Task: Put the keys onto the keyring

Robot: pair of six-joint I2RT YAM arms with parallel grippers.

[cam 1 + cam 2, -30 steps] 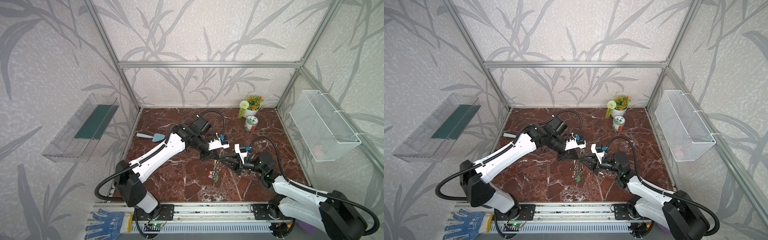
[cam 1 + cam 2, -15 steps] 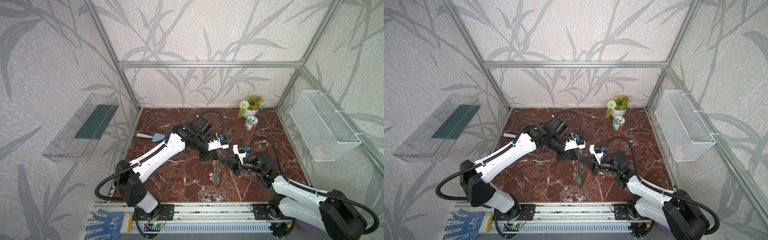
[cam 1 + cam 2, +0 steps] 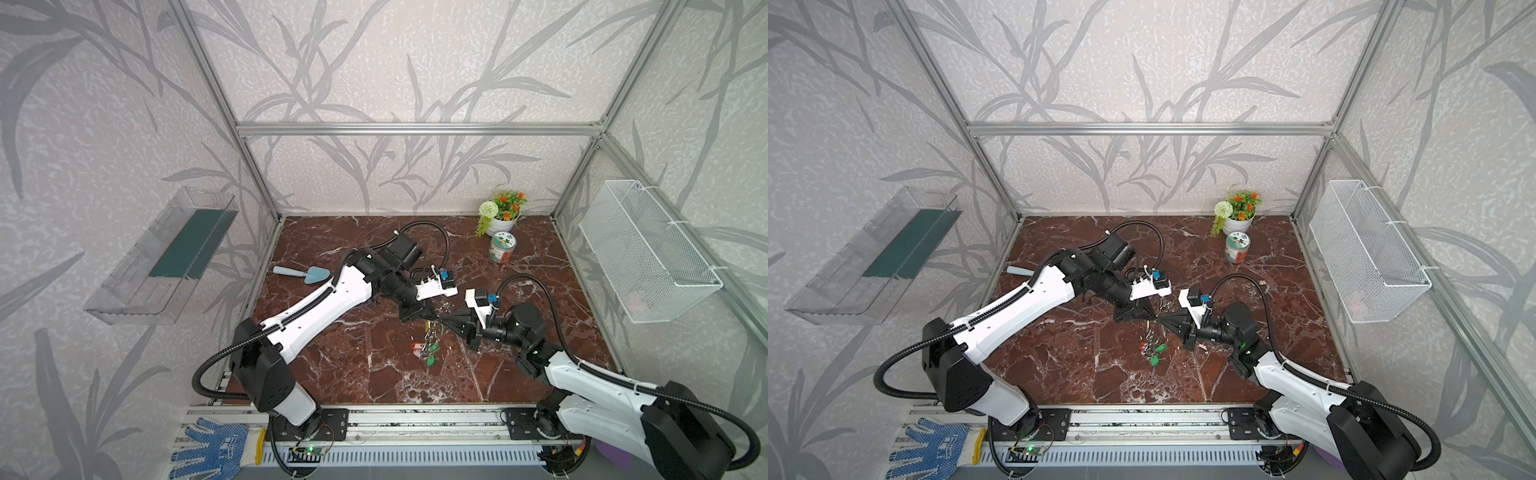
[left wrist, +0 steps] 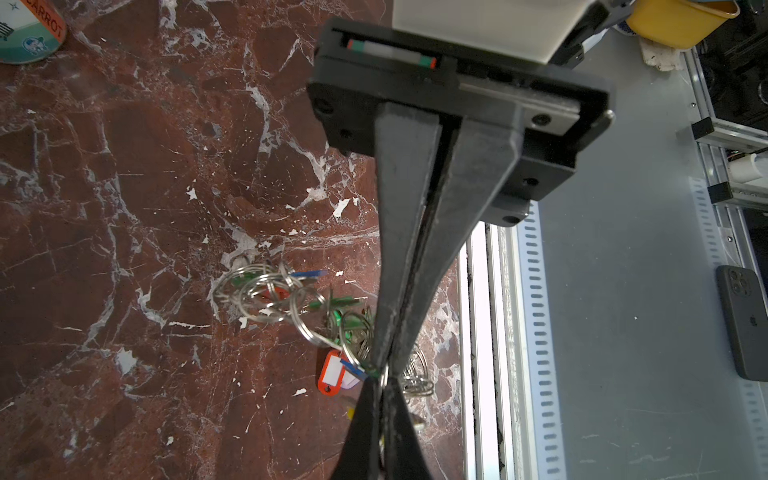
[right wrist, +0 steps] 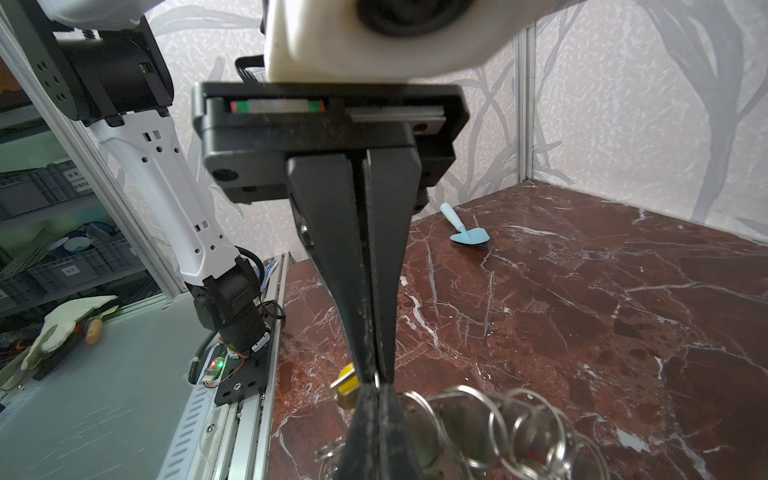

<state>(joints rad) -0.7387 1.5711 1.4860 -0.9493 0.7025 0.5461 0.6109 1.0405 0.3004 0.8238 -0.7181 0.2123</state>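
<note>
Both grippers met tip to tip over the middle of the marble table [image 3: 353, 374]. The left gripper [image 3: 433, 319] had its jaws squeezed together on the thin wire of the keyring [image 3: 430, 334], and the bunch of coloured-tag keys dangled below it. The right gripper [image 3: 441, 322] was pinched fully closed too, nose right up against the left's, but honestly it was impossible to tell if it had the wire as well. The keys [image 5: 347, 385], yellow tag showing, were just beside the tips.
</note>
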